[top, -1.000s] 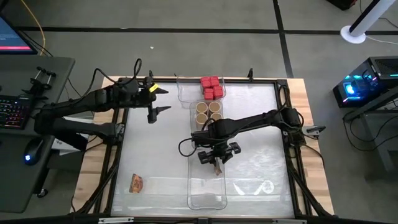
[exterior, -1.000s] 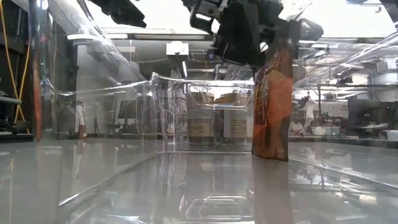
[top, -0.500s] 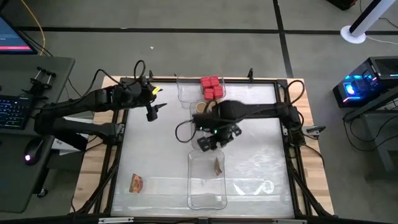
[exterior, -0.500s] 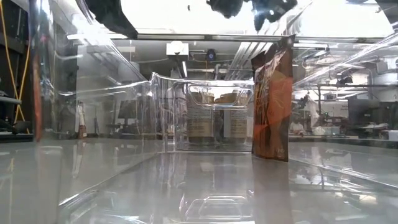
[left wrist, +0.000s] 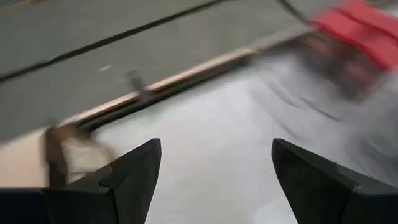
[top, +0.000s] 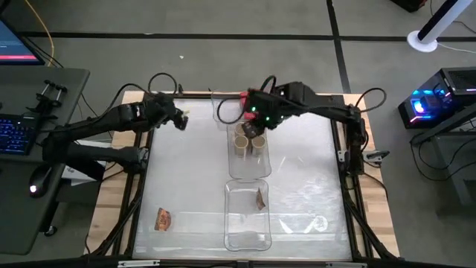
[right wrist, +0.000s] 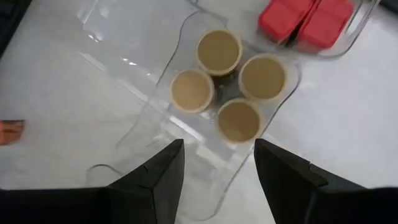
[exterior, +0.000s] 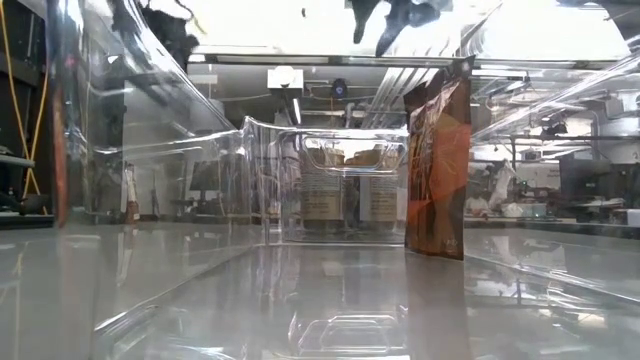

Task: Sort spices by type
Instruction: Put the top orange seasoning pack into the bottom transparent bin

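The table [top: 186, 186] is seen from above as a pale, shiny surface framed in wood, and much of its far edge is covered by the two arms. Three clear trays are laid in a line down its middle, and their thin walls are hard to trace against the glare. The near tray [top: 247, 237] is entered by one brown-orange packet [top: 259, 198], shown standing upright in the low view [exterior: 437, 165]; whether more packets are stacked with it cannot be told. The middle tray [top: 249, 165] is occupied at its far end by four jars with tan tops [right wrist: 226, 84], packed close together, though only two or three are visible from above because the right arm covers the rest. The far tray [top: 223, 112] is largely hidden; the red boxes [right wrist: 306, 20] are cut off by the picture edge in the right wrist view, so their number cannot be counted. A second packet [top: 163, 219] is left lying alone near the front left corner of the table.

The right gripper [right wrist: 217, 171] is held above the jars with its fingers parted and nothing between them. The left gripper [left wrist: 214, 171] is raised over the far left of the table, spread wide and empty, its view blurred.
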`<state>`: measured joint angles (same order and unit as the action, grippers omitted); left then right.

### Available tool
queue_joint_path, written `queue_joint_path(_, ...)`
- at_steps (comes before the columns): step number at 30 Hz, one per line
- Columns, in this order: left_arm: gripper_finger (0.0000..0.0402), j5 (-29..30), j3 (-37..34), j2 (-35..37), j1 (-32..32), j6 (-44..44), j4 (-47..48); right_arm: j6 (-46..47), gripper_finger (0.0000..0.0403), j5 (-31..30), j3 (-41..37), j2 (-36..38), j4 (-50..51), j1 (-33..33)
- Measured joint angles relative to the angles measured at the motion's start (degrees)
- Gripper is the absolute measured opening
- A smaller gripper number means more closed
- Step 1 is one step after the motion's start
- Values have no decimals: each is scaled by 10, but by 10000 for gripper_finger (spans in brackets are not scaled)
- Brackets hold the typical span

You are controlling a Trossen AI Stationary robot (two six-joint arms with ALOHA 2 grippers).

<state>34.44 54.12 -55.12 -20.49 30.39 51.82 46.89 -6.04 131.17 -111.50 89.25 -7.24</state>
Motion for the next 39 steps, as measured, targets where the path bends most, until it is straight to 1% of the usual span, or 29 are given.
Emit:
queue_joint_path(2, 294, 28, -21, 0, -29, 46, -5, -37, 191, 0, 0, 3, -1, -15)
queue_joint_path(4, 294, 33, -48, -6, -71, 65, -24, -69, 191, 0, 0, 3, -1, -27)
queue_joint_path(8, 294, -21, -102, -41, -156, 90, -39, -128, 191, 1, 0, 4, 6, -46)
queue_joint_path(11, 294, -55, -118, -66, -193, 117, -29, -166, 191, 4, 0, 4, 8, -55)
queue_joint_path(13, 294, -79, -121, -74, -204, 146, -25, -189, 191, 5, 0, 4, 8, -60)
queue_joint_path(14, 294, -78, -123, -76, -205, 155, -25, -200, 191, 6, 0, 4, 8, -63)
queue_joint_path(18, 294, -12, -136, -83, -204, 208, -44, -236, 191, 16, 0, 4, 8, -77)
queue_joint_path(20, 294, 11, -143, -87, -207, 237, -53, -252, 191, 19, 0, 4, 8, -83)
queue_joint_path(26, 294, 52, -144, -104, -221, 253, -59, -279, 191, 33, 0, 4, 8, -98)
queue_joint_path(29, 294, 64, -144, -127, -231, 274, -59, -291, 191, 34, 0, 4, 8, -101)
queue_joint_path(34, 294, 63, -144, -180, -245, 244, -72, -294, 191, 35, 0, 4, 8, -104)
queue_joint_path(37, 294, 43, -144, -196, -245, 209, -68, -296, 191, 35, 0, 4, 8, -104)
queue_joint_path(39, 294, 33, -144, -203, -245, 202, -67, -296, 191, 35, 0, 4, 7, -104)
